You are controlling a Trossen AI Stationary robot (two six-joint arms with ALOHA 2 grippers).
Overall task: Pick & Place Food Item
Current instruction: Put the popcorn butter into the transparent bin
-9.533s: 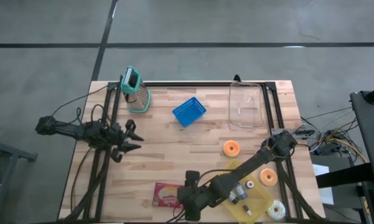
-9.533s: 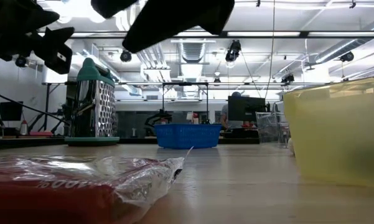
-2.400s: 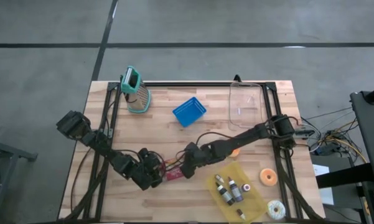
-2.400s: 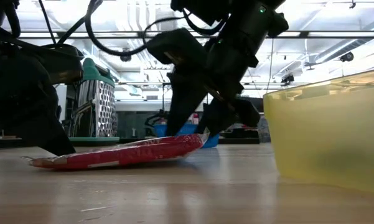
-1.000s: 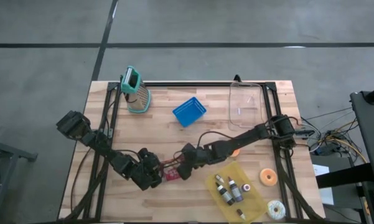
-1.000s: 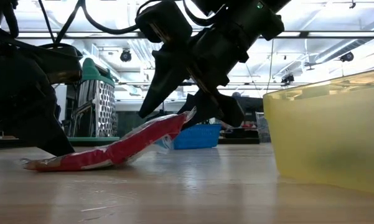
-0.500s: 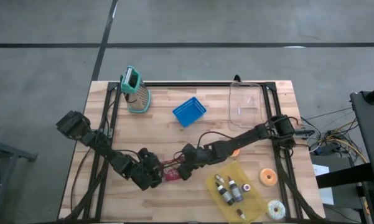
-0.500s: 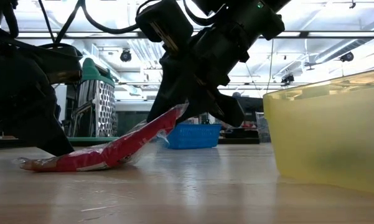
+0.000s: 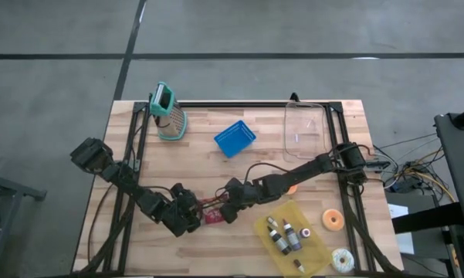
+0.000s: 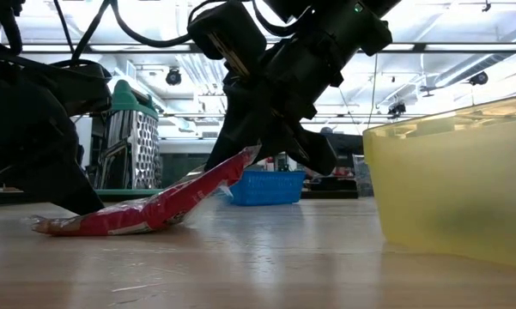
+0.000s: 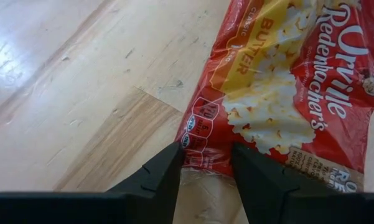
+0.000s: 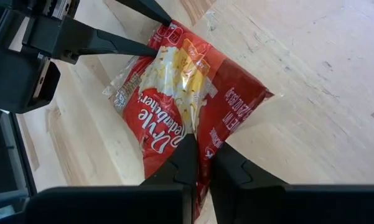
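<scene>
A red popcorn bag lies near the table's front middle, between my two grippers. It also shows in the low view and in the wrist views. My right gripper comes in from the right and is shut on the bag's right end. My left gripper stands open at the bag's left end, which lies on the table. My left gripper's open fingertips sit at the bag's clear sealed end, slanting down from the table's left. That end lies on the wood. Whether they press it, I cannot tell. My right gripper pinches the bag's right-hand edge between its two shut fingers, slanting down from the table's right. That end is raised off the table. The bag slopes down to its other end on the wood.
A blue basket, a teal grater and a clear container stand toward the far edge. A yellow tray with small items and donuts lie at the front right.
My right gripper has shut on the bag's raised right end, having moved across and down. The bag's right end is now lifted and its left end stays on the table.
</scene>
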